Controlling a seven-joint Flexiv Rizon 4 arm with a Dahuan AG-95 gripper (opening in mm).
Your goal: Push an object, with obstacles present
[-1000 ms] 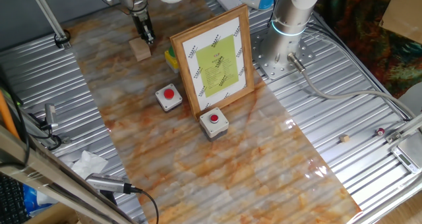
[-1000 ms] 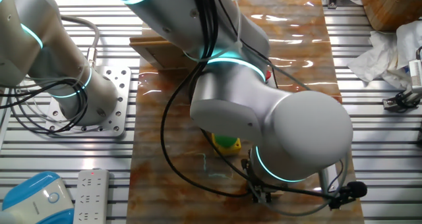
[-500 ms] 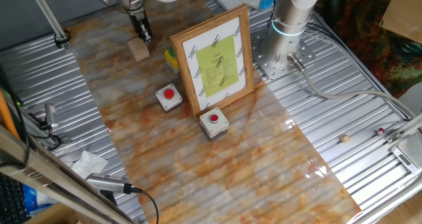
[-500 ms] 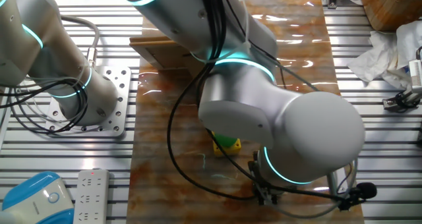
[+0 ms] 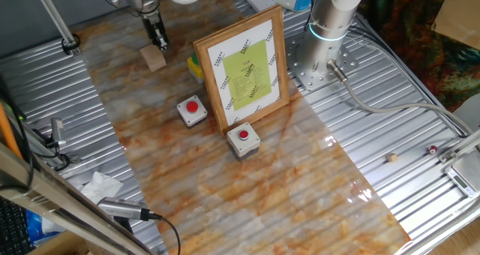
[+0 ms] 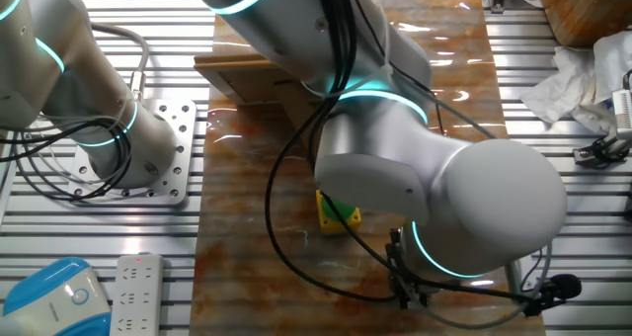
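Keeping the push low, slow and square on the cube [image 5: 153, 57] should stop it spinning off — and steering it along the open mat avoids the near button box [image 5: 244, 139], the second box [image 5: 192, 110] and the frame [image 5: 244, 67]. At the far end, the gripper [image 5: 160, 39], fingers together, touches the cube's far side.
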